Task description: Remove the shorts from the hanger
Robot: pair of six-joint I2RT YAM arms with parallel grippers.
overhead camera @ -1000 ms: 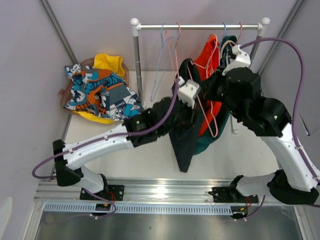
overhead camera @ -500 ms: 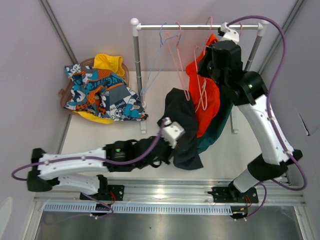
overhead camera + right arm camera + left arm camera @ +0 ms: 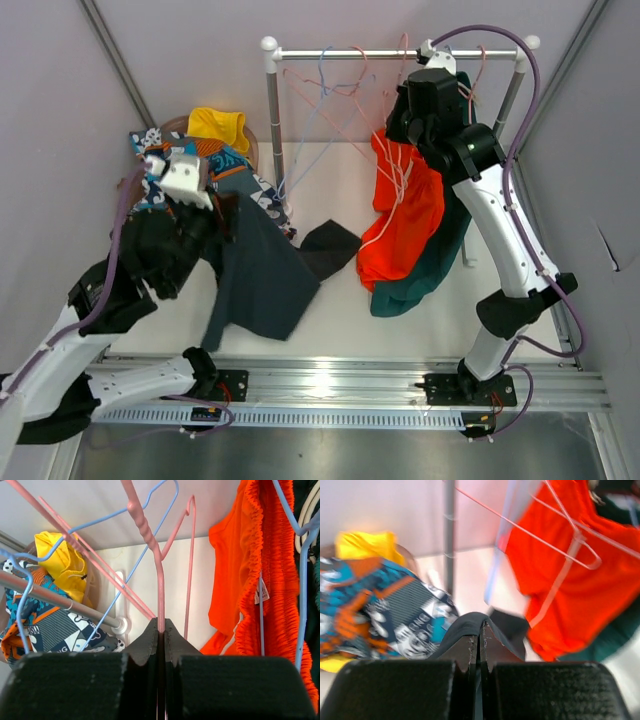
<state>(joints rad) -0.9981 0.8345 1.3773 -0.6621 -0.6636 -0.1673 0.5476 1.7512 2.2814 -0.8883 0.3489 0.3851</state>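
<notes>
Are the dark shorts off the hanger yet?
Off: the dark shorts hang from the left end effector, left of the rack; right end effector holds a pink hanger.

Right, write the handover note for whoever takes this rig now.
Left gripper: shut on the dark navy shorts, which are off the hanger and trailing onto the table.
Right gripper: shut on a pink hanger up at the rail.
Done: yellow shorts and patterned shorts lie piled at the far left; the dark pair is free.
Left: drop the dark pair with the others, then strip the orange shorts and teal shorts, both hanging at the rail.
</notes>
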